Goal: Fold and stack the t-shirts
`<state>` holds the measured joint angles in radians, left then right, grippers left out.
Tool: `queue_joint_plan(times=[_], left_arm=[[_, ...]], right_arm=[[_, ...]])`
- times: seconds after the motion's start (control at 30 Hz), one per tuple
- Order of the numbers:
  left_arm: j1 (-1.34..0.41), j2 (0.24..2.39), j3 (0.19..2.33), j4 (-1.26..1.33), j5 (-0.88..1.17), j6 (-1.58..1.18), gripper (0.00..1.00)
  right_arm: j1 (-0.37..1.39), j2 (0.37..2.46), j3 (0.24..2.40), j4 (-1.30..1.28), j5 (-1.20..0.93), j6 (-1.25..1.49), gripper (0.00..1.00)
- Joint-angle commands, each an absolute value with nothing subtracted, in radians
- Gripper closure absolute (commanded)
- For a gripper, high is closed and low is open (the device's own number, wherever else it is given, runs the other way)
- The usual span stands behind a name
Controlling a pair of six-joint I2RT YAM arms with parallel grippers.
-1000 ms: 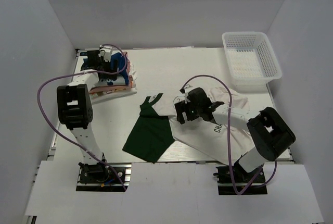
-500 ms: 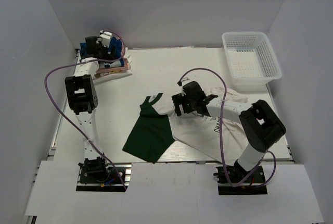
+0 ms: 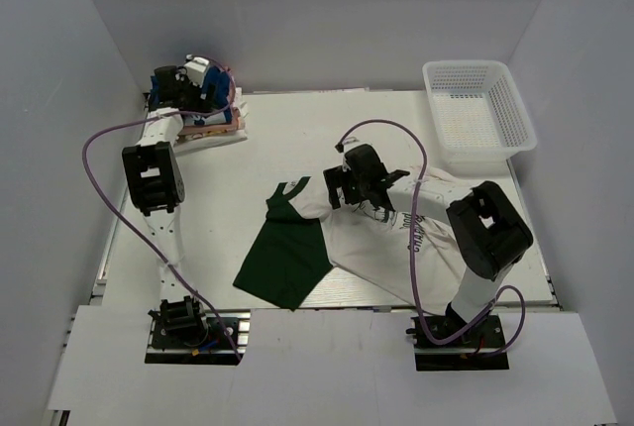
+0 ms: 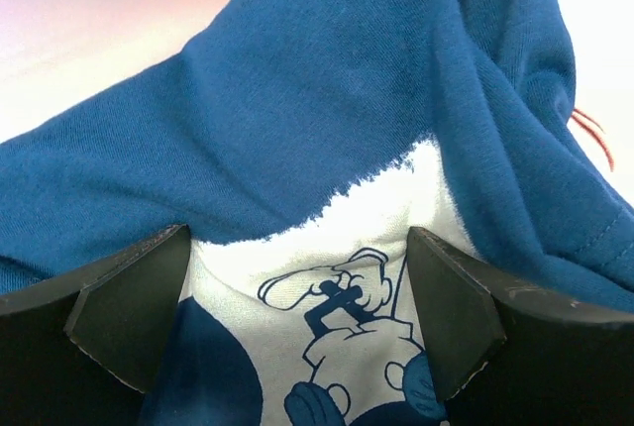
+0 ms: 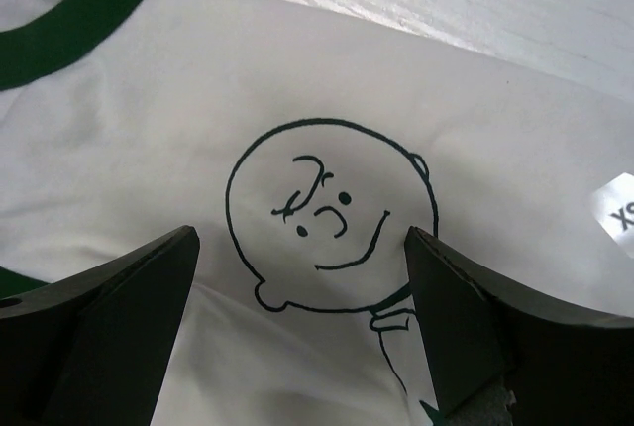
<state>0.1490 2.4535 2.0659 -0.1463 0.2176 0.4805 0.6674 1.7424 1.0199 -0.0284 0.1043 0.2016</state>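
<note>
T-shirts lie in two groups on the white table (image 3: 297,139), seen from above. At about 10 o'clock, by the far-left corner, the pinkish t-shirts (image 3: 213,129) form a small pile, with the blue t-shirt (image 3: 216,91) at its far side. The cream t-shirt (image 3: 426,248) is spread out at about 4 o'clock. Its left edge touches the dark green t-shirt (image 3: 287,253), which lies flat at about 6 o'clock. A white mesh basket (image 3: 480,114) stands at 2 o'clock, near the cream sleeve.

Left wrist view: my left gripper (image 4: 297,238) hangs over the blue t-shirt with its jaws spread as wide as they go. The white cartoon print (image 4: 337,297) shows in the gap between the fingers (image 4: 129,307), and nothing is clamped. Whether the tips touch the cloth I cannot tell.

Right wrist view: my right gripper (image 5: 302,238) hangs low over the cream t-shirt, jaws likewise fully apart and gripping nothing. The cartoon-boy drawing (image 5: 322,213) sits between the two fingers (image 5: 119,327). Dark green cloth shows at 10 o'clock of this view.
</note>
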Motion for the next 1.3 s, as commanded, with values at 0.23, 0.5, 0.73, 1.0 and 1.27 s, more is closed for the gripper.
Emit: queue_joint_plan(times=[0.23, 0.5, 0.73, 1.0, 1.27], left_arm=[[0.150, 2.044, 1.850, -0.146, 0.308, 0.254, 0.00], [0.130, 1.992, 1.704, -0.045, 0.578, 0.025, 0.00], [0.028, 2.242, 1.989, -0.245, 0.733, 0.000, 0.00], [-0.115, 2.377, 2.039, -0.304, 0.521, 0.035, 0.00], [-0.146, 2.506, 2.144, -0.304, 0.221, -0.093, 0.00]], right_arm=[[0.664, 1.649, 0.959, 0.064, 0.032, 0.195, 0.10], [0.661, 1.605, 0.899, 0.094, 0.057, 0.193, 0.10], [0.658, 1.603, 0.894, 0.052, 0.119, 0.215, 0.10], [0.643, 1.646, 0.893, 0.005, 0.123, 0.225, 0.10], [0.640, 1.624, 0.859, 0.006, 0.118, 0.216, 0.10]])
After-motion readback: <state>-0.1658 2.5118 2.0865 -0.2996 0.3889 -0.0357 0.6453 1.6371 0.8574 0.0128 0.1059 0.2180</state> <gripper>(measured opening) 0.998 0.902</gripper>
